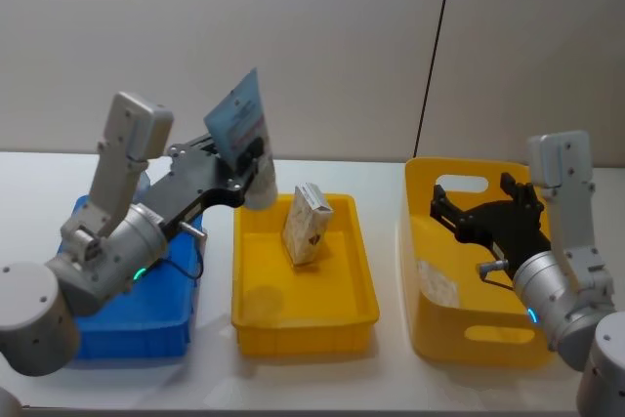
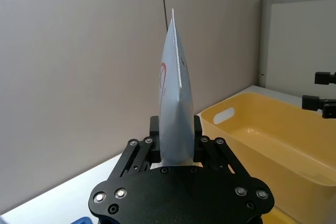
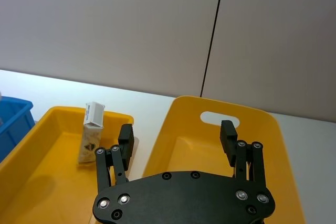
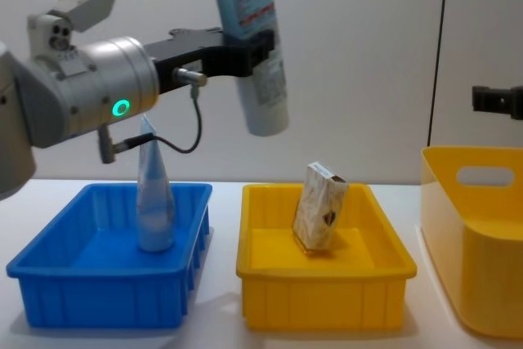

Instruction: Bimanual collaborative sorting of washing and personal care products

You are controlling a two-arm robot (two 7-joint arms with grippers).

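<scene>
Two arms reach over a white bench [image 1: 39, 183]. Head view: the left end effector [image 1: 252, 165] pinches a pale-blue squeeze tube [image 1: 237, 122] around its lower body and holds it in the air above the far left corner of a shallow yellow tray [image 1: 303, 324] in the middle. A blue bin [image 1: 146, 324] sits to the left. A beige patterned carton [image 1: 309, 225] stands tilted in the tray. The right end effector [image 1: 483, 210], spread wide and holding nothing, hovers over a tall yellow bin [image 1: 430, 271] on the right. Left wrist view: the left end effector squeezes the tube's two sides, flat crimped end up. Right wrist view: the right end effector gapes toward the tall bin's far wall, with the carton off to the left. Chest view: the tube hangs cap-down, slightly tilted, high above the tray's left part; a pale squeeze tube [image 4: 153, 202] stands upright in the blue bin
</scene>
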